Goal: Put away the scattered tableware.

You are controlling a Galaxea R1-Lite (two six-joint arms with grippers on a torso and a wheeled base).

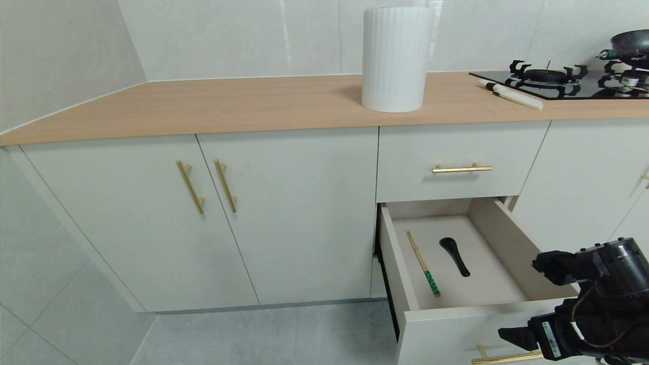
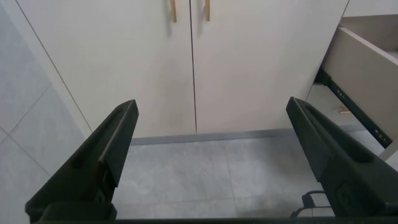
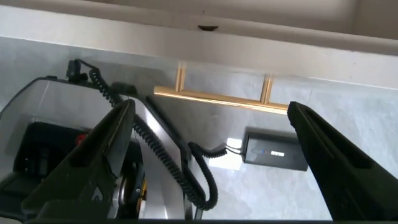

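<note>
White canister [image 1: 393, 58] on counter [image 1: 228, 104], up and left of right gripper [image 1: 530, 301]. Hob [image 1: 557, 81] directly beyond gripper, pan [image 1: 631, 45] on it.

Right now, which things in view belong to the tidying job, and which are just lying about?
Job:
- open drawer
- chopsticks lying in it
- black spoon lying in it
- knife on the counter, probably still to stow
- right pincer, open, at the drawer front

Lying about:
- white ribbed canister
- stove
- pan
- closed cabinet doors
</note>
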